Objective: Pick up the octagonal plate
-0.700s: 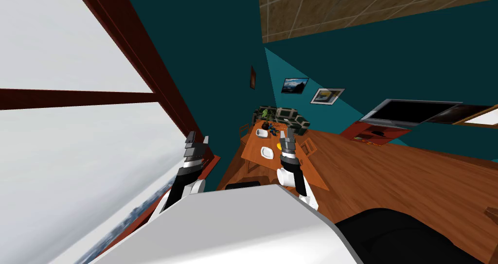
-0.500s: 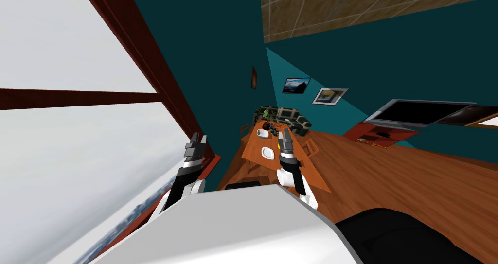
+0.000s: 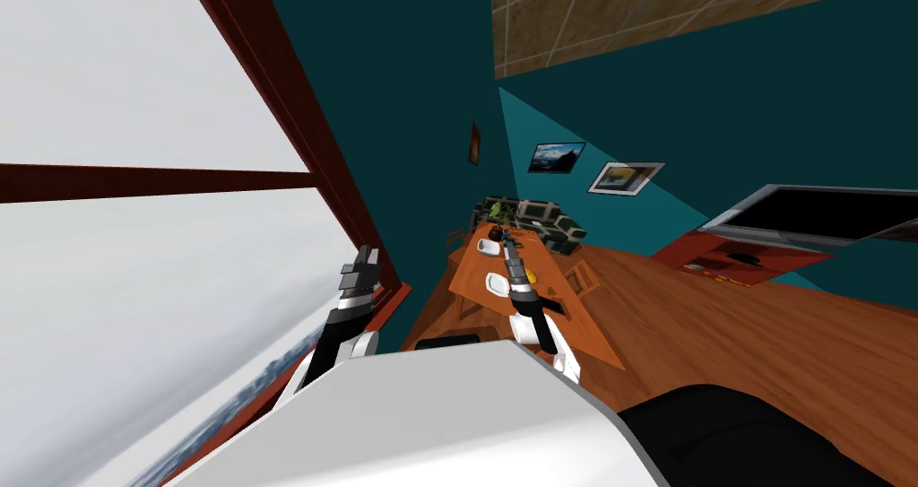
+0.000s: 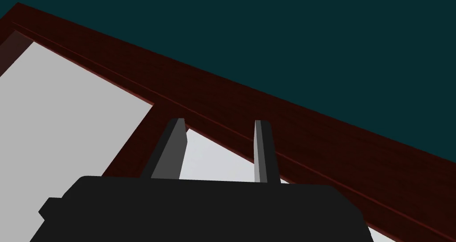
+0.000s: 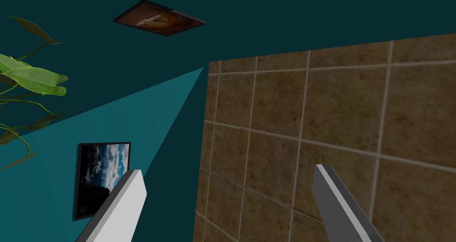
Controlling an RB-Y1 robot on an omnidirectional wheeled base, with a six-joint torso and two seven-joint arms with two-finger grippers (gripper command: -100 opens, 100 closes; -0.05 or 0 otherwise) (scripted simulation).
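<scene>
Two white plates lie on the orange-brown table point(image 3: 538, 316): a nearer plate point(image 3: 496, 283) and a farther one point(image 3: 489, 247). From here I cannot tell which of them is octagonal. My right gripper point(image 3: 510, 252) is raised over the table just right of the nearer plate. In the right wrist view the right gripper point(image 5: 228, 170) is open wide, empty, and pointing up at wall and ceiling. My left gripper point(image 3: 366, 254) is raised by the window frame, away from the table. In the left wrist view the left gripper point(image 4: 220, 123) has its fingers apart with nothing between them.
Several small dark objects point(image 3: 507, 236) and a yellow item point(image 3: 530, 276) share the table. Chairs point(image 3: 583, 278) stand along its sides. A sofa point(image 3: 538, 214) lies beyond the plant point(image 3: 491, 210) at the table's far end, and a TV point(image 3: 834, 214) stands on a red stand to the right. A large window point(image 3: 134, 239) fills the left.
My view has turned slightly left, so the room has slid right. My right arm has swung left over the table, closer to the nearer plate. The left arm has barely moved.
</scene>
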